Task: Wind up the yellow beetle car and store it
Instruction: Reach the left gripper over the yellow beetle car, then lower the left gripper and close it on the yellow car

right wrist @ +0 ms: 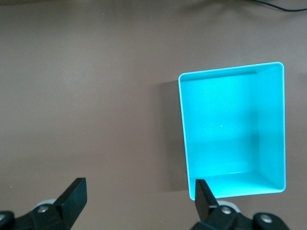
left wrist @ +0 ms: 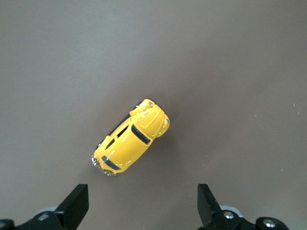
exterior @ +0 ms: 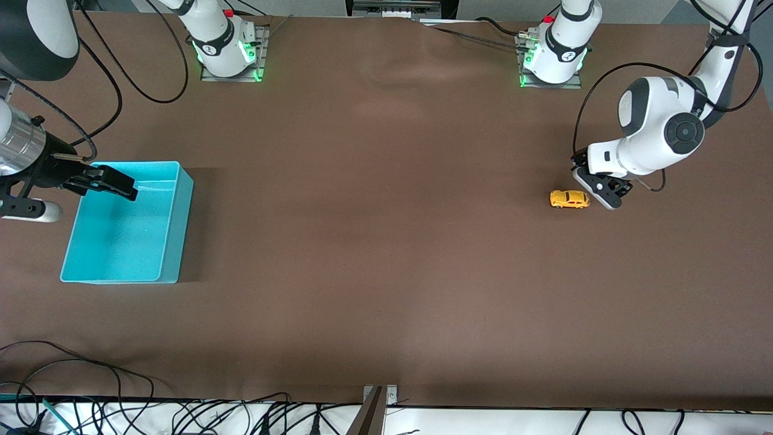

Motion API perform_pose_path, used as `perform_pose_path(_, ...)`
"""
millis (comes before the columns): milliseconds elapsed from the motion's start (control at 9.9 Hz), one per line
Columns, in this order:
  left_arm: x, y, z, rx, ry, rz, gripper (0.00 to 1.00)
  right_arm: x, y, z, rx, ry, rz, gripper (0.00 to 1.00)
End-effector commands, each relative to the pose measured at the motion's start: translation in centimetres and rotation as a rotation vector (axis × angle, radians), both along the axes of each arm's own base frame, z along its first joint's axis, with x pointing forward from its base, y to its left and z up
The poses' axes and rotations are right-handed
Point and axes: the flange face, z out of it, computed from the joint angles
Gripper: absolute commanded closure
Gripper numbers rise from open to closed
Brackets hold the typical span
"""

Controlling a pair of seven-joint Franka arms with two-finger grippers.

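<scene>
The yellow beetle car (exterior: pixel 569 199) stands on its wheels on the brown table toward the left arm's end. In the left wrist view the car (left wrist: pixel 130 139) lies just clear of the open fingers. My left gripper (exterior: pixel 604 192) is open and empty, low beside the car. The turquoise bin (exterior: pixel 128 222) stands empty toward the right arm's end; it also shows in the right wrist view (right wrist: pixel 232 132). My right gripper (exterior: pixel 109 182) is open and empty, up over the bin's edge.
The arm bases (exterior: pixel 228 48) (exterior: pixel 552 54) stand along the table's edge farthest from the front camera. Cables (exterior: pixel 90 405) lie along the edge nearest the front camera. A wide stretch of bare brown table (exterior: pixel 374 241) lies between bin and car.
</scene>
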Motion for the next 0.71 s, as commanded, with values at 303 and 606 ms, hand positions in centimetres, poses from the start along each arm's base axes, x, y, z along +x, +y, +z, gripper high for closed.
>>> perform_pose_path(303, 0.2, 0.1, -3.4, -0.035, -0.098, -0.55, 0.0, -0.2, -0.2, 0.1, -0.003, -0.002, 0.009, 0.0)
perform_pose_path(606, -1.6, 0.0, -5.9, -0.054, -0.108, -0.682, 0.0, -0.2, -0.2, 0.2, -0.003, -0.003, 0.01, 0.0)
